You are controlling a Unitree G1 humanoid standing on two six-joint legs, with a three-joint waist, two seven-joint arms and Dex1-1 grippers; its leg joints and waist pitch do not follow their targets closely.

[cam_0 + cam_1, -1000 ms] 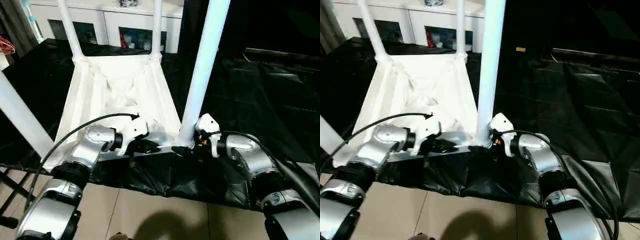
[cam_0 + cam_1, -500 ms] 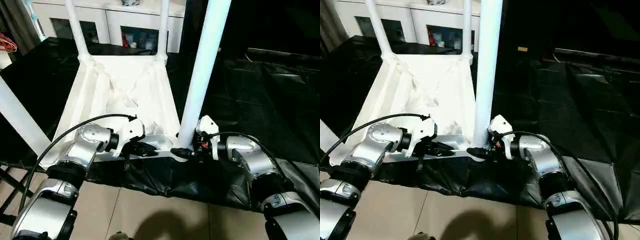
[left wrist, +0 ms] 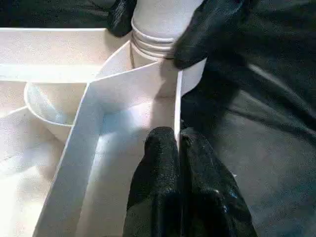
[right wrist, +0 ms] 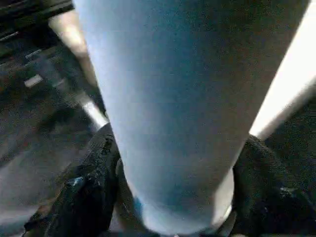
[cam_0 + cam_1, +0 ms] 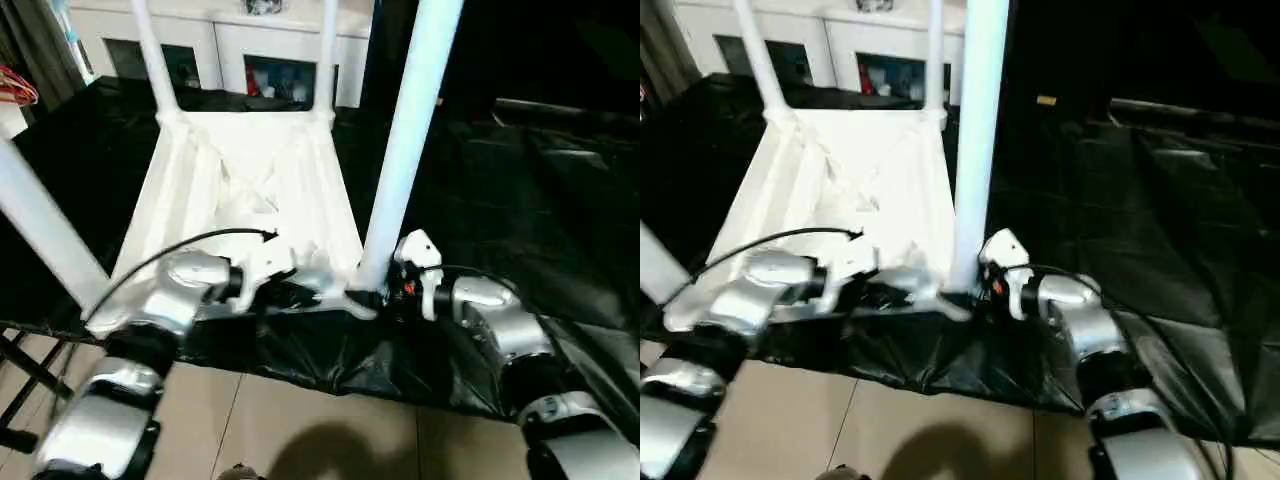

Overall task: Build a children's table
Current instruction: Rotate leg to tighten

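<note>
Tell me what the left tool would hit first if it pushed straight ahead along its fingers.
Most likely the leg base in the corner socket: the left tool, shut on the tabletop's rim wall, points along it toward that corner, where the right tool's fingers grip. Depth is unclear.

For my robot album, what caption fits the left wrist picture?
Left gripper pinching the upturned table's rim beside the leg in its corner socket.

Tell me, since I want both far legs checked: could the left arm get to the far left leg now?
Probably not: the left end effector is shut on the table rim at the near edge, and the far left leg stands across the whole tabletop.
</note>
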